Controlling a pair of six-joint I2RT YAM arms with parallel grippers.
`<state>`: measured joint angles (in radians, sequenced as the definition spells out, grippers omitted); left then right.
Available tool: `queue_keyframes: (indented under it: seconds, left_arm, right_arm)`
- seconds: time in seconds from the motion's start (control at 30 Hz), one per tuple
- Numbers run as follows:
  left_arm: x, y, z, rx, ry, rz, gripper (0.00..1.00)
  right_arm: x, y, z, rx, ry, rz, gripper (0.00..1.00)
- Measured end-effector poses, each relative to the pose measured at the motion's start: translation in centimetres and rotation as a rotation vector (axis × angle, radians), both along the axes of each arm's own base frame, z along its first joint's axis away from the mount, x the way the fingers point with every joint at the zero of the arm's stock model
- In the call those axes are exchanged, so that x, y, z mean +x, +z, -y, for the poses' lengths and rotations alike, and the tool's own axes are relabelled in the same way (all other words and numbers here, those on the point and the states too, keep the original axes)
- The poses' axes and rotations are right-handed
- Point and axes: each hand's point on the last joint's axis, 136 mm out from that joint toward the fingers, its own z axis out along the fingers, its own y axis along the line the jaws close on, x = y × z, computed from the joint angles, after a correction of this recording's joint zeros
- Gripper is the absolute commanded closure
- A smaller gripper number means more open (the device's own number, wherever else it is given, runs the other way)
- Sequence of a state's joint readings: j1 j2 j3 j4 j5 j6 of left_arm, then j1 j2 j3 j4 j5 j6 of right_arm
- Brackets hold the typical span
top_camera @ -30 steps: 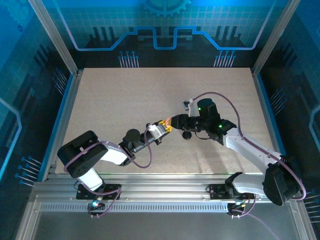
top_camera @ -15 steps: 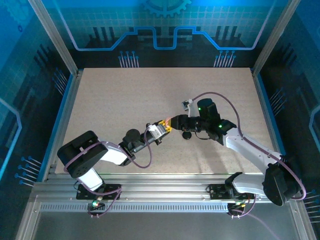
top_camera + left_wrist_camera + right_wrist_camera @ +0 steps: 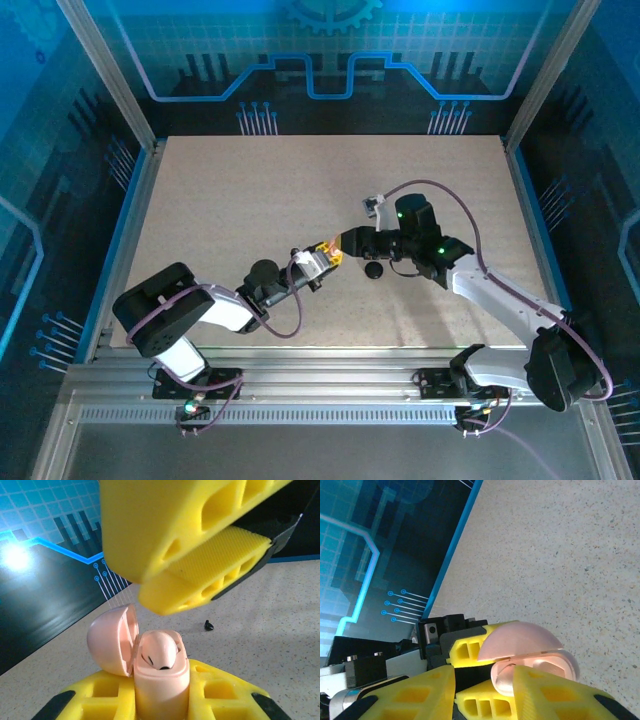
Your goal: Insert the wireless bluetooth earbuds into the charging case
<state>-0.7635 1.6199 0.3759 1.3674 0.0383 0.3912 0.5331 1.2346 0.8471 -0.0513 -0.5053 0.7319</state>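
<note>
Your left gripper (image 3: 328,258) is clamping the pink charging case (image 3: 160,675) upright between its yellow fingers, and the case's lid (image 3: 111,640) is hanging open to one side. You are looking at one pale earbud (image 3: 161,652) sitting in the case's well. Your right gripper (image 3: 482,680) is hovering just above the open case, its jaws standing apart. A black earbud (image 3: 208,625) is lying on the table (image 3: 280,630) beyond the case.

No words, brands or numbers can be read anywhere. The blue back wall (image 3: 420,50) beyond the table (image 3: 250,190) carries a gear emblem (image 3: 332,12) and circuit-line graphics, without lettering.
</note>
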Motion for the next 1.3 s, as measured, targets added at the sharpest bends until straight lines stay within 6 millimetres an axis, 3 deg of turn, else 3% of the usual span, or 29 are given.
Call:
queue_keyframes:
  seconds: [0.2,0.37,0.67,0.87,1.1,1.3]
  left_arm:
    - [0.1,0.1,-0.1,-0.017,0.008,-0.019,0.81]
    - [-0.1,-0.8,-0.9,-0.025,0.033,-0.061,0.81]
    - [-0.9,-2.1,-2.7,-0.052,0.076,-0.143,0.81]
    - [-1.0,-2.4,-2.9,-0.072,0.078,-0.179,0.81]
    - [-1.3,-2.2,-3.4,-0.114,0.091,-0.215,0.8]
    - [-1.6,-2.4,-3.9,-0.127,0.095,-0.236,0.8]
  right_arm:
    - [0.2,0.8,0.7,-0.059,-0.006,0.027,0.63]
    - [0.8,1.5,2.9,-0.168,-0.037,0.049,0.63]
    - [1.9,-0.5,8.8,-0.399,-0.079,0.069,0.63]
    - [3.4,-2.0,11.1,-0.487,-0.045,0.127,0.61]
    - [4.5,-3.0,11.7,-0.59,0.095,0.293,0.6]
    - [5.6,-1.6,11.0,-0.637,0.229,0.547,0.6]
